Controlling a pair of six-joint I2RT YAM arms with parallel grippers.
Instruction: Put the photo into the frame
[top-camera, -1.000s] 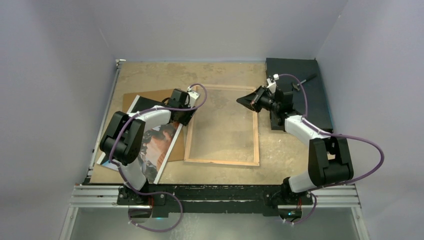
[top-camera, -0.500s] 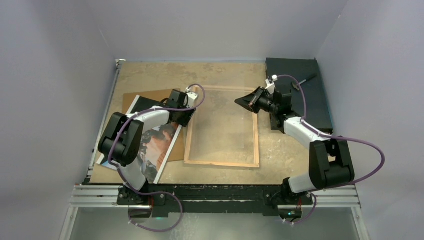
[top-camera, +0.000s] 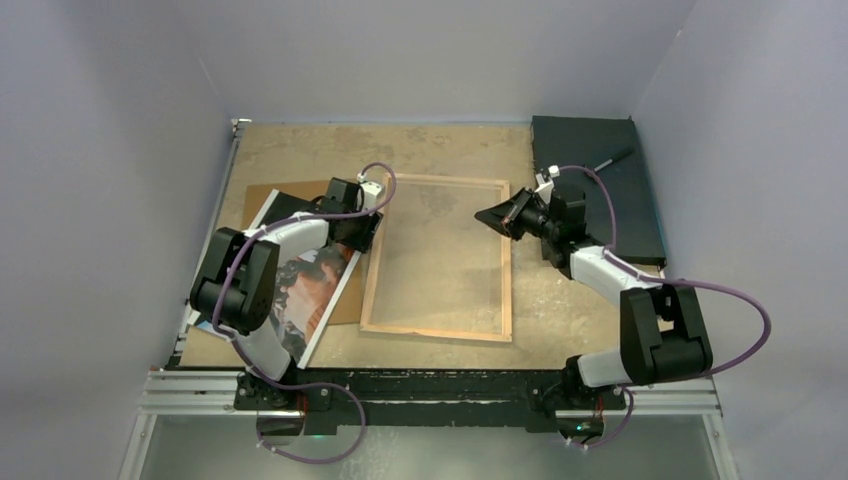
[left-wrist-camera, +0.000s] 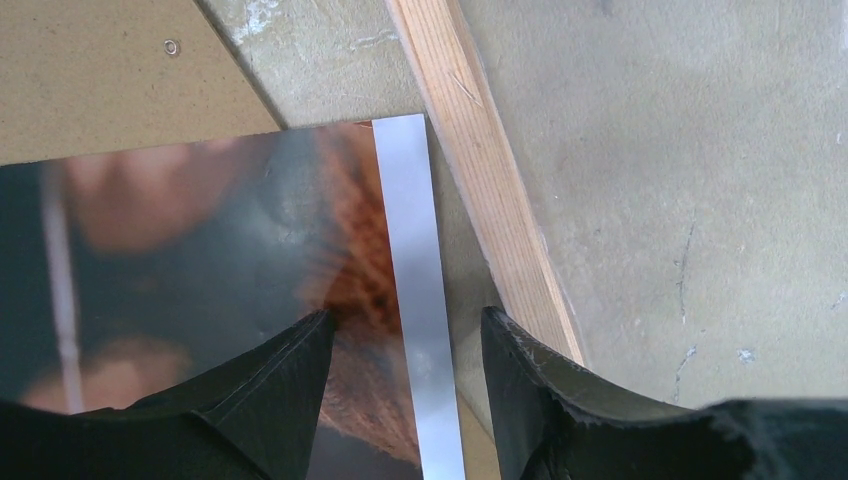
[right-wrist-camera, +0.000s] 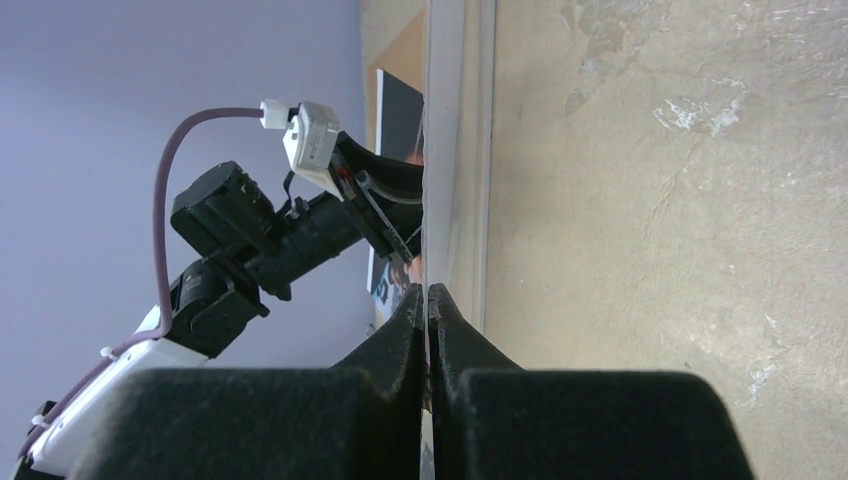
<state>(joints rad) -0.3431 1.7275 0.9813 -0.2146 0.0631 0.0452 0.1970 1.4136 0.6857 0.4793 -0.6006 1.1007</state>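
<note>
Note frame: long axis near-to-far, far end leaning right; photo partly under left arm; left gripper wide, right gripper closed.

Brown board at left; black slab far right, dark tool atop.

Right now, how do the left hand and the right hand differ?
The left hand is open; the right hand is shut. The left hand is over the photo, at its white border beside the frame; the right hand is at the opposite long side of the frame. Both are close to the frame.
</note>
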